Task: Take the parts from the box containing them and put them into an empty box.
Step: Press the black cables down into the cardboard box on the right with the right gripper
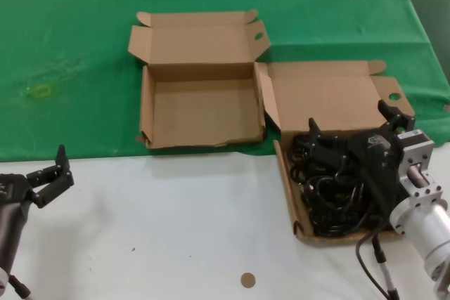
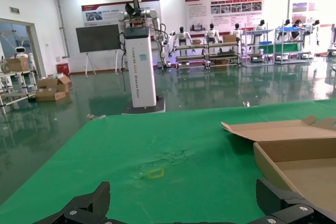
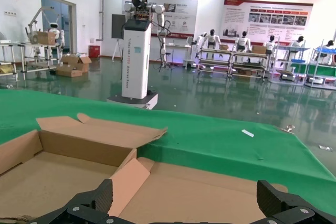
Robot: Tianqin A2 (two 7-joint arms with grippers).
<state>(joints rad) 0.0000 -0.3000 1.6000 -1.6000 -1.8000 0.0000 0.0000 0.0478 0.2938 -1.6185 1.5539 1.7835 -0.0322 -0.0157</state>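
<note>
The parts, black power cords, lie tangled in the box containing them, at the right on the white table. Its lid lies open on the green cloth. My right gripper hangs open over the far end of that pile, its fingers wide apart with nothing between them. In the right wrist view the right gripper faces the brown lid, and the cords are out of view. The empty box stands open to the left. My left gripper waits open at the near left.
A green cloth covers the far half of the table, and a white surface the near half. A small brown disc lies near the front edge. In the left wrist view the left gripper faces the cloth, with the empty box beside it.
</note>
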